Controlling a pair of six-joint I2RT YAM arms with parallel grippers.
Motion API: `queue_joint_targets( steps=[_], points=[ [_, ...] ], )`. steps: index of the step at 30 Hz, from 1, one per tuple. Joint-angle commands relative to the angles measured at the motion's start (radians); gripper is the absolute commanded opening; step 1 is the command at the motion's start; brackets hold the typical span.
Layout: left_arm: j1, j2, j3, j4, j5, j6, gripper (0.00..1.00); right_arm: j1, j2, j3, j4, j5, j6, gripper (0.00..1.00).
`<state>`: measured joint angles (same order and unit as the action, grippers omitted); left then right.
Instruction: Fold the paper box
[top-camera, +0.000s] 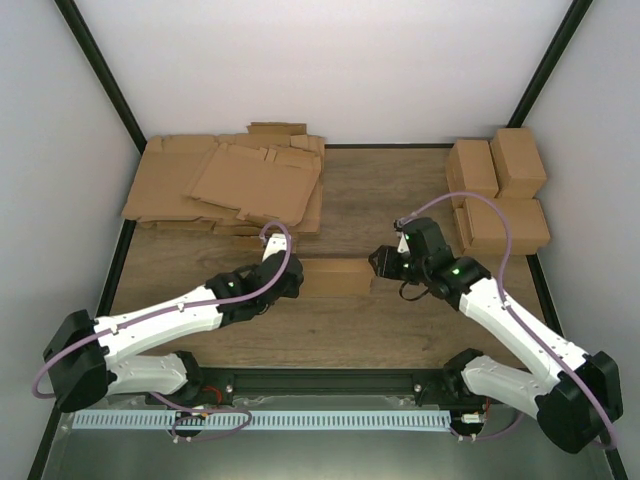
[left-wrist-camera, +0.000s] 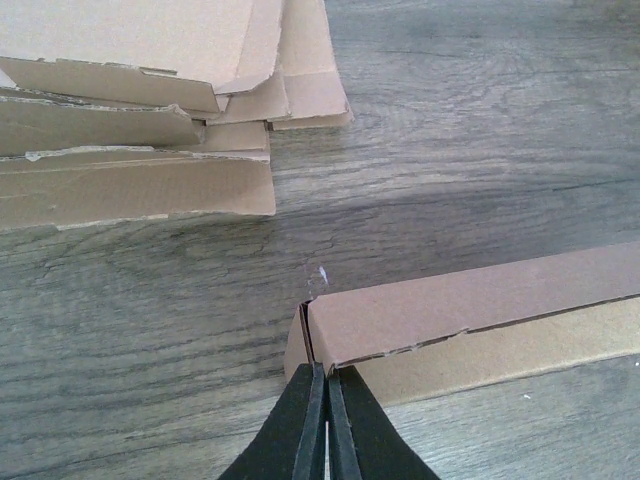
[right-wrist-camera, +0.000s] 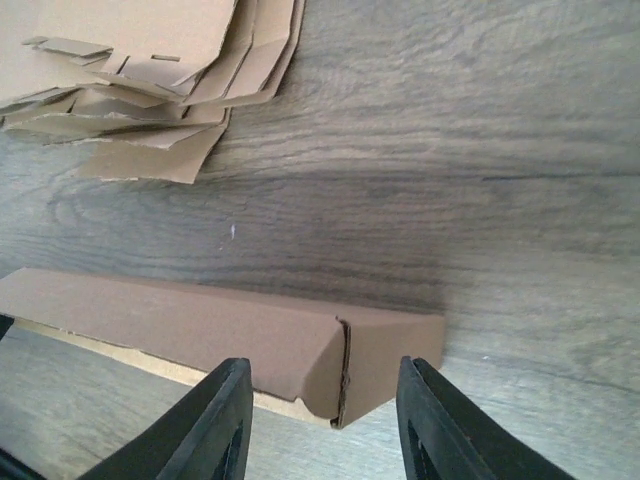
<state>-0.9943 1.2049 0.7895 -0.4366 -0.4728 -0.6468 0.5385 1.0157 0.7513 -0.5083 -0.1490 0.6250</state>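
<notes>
The paper box (top-camera: 335, 277) is a small oblong brown cardboard box held up above the middle of the wooden table. My left gripper (top-camera: 297, 282) is at its left end. In the left wrist view the fingers (left-wrist-camera: 310, 430) are pressed together, pinching the near bottom corner of the box (left-wrist-camera: 470, 300). My right gripper (top-camera: 383, 262) is at the right end. In the right wrist view it (right-wrist-camera: 325, 420) is open, its fingers on either side of the box's folded end (right-wrist-camera: 300, 345) and apart from it.
A stack of wide flat cardboard sheets (top-camera: 230, 185) lies at the back left; it also shows in the left wrist view (left-wrist-camera: 130, 150) and the right wrist view (right-wrist-camera: 140, 90). Several folded boxes (top-camera: 497, 190) stand at the back right. Black frame posts border the table.
</notes>
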Motion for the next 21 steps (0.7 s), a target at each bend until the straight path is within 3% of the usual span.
queue_joint_targets(
  steps=[1,21],
  points=[
    [-0.007,0.018,0.013,-0.051,0.022,0.018,0.04,-0.007,0.03,0.099,-0.088,0.068,-0.055,0.43],
    [-0.015,0.029,0.026,-0.059,0.012,0.024,0.04,-0.077,0.025,0.053,-0.02,-0.032,-0.081,0.47]
  ],
)
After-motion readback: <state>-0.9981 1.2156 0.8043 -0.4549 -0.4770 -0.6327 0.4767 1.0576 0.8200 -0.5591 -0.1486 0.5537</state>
